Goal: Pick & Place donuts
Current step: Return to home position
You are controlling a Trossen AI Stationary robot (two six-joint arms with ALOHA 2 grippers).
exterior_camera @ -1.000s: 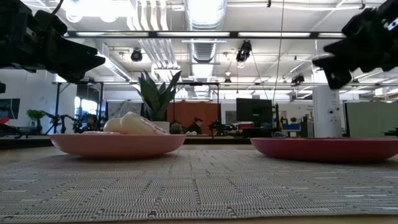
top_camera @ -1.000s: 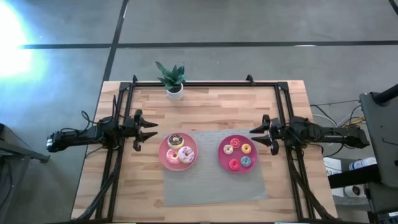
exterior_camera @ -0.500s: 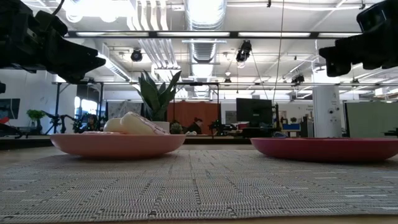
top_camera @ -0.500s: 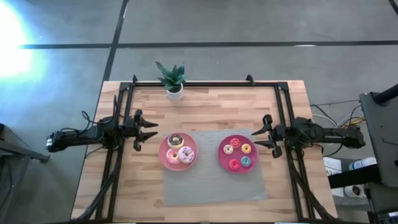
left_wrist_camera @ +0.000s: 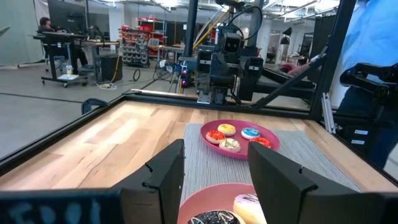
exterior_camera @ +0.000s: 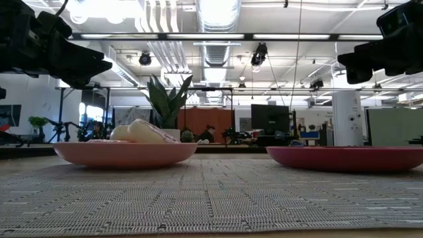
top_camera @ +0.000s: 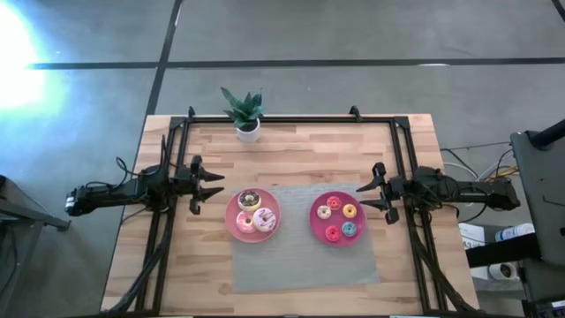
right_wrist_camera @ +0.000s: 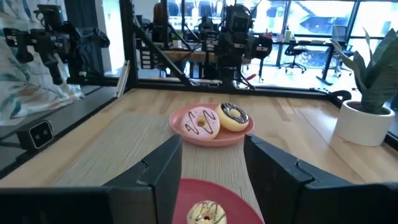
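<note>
Donuts all plated. Three big ones, chocolate donut, sprinkled donut and pink donut, sit packed together on the light pink plate. That plate straddles the edge of the grey mat on the left arm's side. The small donuts (red, orange, blue and a pale one can be made out) are spread on the dark pink plate, fully on the mat toward the right arm's side. No donut is loose on the mat or on the wood table.

The left gripper hangs just off the mat beside the light plate, fingers apart, nothing between them. It is above plate height in the low view and not touching the plate. The right gripper is at the mat's opposite edge, just beside the dark plate, also raised. Its fingers are spread and empty too. The two point at each other across the mat. A potted plant stands well beyond the mat at the table's far edge.

Step, as judged: sorting is done and the arms are already at rest. No next move is needed: keep each arm where it is, stay high enough to clear the plate rims, and leave the fingers as they are.
</note>
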